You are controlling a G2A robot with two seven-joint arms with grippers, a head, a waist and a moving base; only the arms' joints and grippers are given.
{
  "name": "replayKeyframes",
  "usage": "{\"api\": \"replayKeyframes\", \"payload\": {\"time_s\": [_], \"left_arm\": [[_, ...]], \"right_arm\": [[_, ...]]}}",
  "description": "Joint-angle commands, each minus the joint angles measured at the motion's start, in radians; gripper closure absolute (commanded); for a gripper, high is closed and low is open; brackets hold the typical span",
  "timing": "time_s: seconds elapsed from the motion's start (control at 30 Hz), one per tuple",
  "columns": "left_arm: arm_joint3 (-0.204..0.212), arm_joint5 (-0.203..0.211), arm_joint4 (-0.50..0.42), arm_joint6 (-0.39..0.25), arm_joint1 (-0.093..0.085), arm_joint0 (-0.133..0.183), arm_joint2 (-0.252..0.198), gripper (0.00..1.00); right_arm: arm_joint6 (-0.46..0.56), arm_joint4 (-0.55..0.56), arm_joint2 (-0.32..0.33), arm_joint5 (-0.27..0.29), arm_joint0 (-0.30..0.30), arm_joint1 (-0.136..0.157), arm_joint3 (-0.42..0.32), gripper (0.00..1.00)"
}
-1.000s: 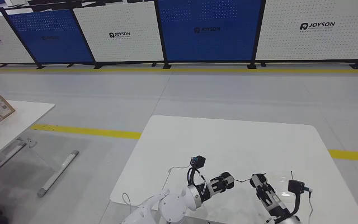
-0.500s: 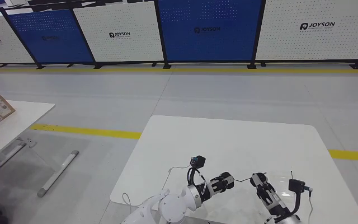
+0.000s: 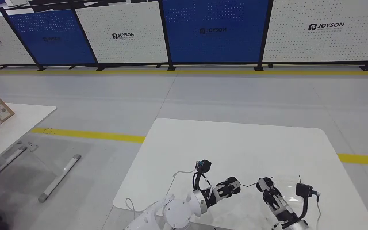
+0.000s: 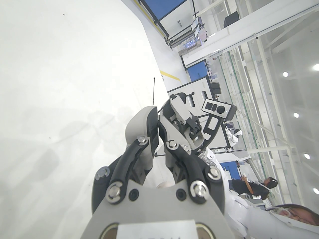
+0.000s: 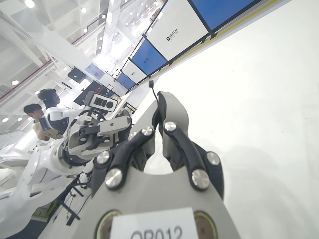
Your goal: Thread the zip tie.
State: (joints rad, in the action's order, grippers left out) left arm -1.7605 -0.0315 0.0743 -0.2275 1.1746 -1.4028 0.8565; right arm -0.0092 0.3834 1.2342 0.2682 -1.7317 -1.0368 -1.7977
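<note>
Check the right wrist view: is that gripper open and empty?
No, the right gripper is shut on the black zip tie, whose head end sticks out past its fingertips.

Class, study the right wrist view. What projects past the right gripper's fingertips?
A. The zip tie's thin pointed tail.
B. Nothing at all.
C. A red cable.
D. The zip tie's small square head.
D: the right gripper is shut on the black zip tie, and the tie's small square head stands just beyond the closed jaws.
</note>
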Motion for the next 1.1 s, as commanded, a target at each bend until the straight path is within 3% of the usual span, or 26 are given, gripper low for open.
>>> {"api": "replayKeyframes", "payload": {"time_s": [0.0, 0.47, 1.07], "left_arm": [[0.000, 0.000, 0.000, 0.000, 0.000, 0.000, 0.000, 1.00], [0.000, 0.000, 0.000, 0.000, 0.000, 0.000, 0.000, 1.00], [0.000, 0.000, 0.000, 0.000, 0.000, 0.000, 0.000, 1.00]], "right_arm": [[0.000, 0.000, 0.000, 0.000, 0.002, -0.002, 0.002, 1.00], [0.000, -0.008, 0.021, 0.041, -0.013, -0.012, 0.010, 1.00], [-0.007, 0.008, 0.021, 0.045, -0.017, -0.028, 0.013, 1.00]]}}
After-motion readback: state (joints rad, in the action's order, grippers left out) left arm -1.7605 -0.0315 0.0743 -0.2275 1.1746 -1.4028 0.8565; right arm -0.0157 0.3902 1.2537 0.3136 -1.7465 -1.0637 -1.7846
